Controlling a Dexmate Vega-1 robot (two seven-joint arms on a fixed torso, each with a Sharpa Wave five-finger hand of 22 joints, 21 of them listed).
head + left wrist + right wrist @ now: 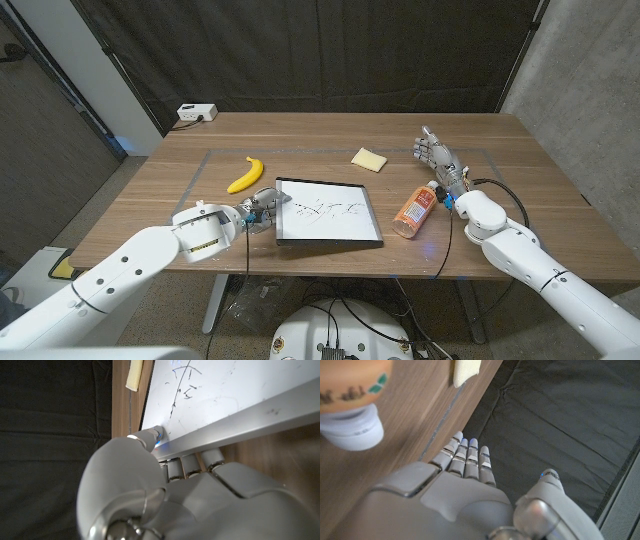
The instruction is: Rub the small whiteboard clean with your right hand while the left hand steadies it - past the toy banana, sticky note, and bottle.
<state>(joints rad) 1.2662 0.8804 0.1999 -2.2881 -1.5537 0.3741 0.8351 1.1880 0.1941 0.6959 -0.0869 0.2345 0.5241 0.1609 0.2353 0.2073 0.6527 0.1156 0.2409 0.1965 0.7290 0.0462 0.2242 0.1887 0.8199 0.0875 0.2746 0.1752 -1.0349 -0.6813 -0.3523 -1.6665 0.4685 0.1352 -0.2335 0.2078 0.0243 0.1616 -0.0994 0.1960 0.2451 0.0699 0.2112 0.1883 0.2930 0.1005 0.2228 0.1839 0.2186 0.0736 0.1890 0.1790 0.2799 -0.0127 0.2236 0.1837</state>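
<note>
1. The left hand is seen at the whiteboard's left edge; in the left wrist view its thumb lies on the frame's top and the fingers are tucked under the rim, so the board is gripped.
2. A toy banana lies just behind that hand.
3. The small whiteboard is tilted mid-table, its left side raised, black scribbles on its surface.
4. A yellow sticky note lies beyond the board's far right corner.
5. An orange bottle with a white cap lies on its side, right of the board.
6. The right hand is held upright beyond the bottle, fingers straight and together, nothing held.
</note>
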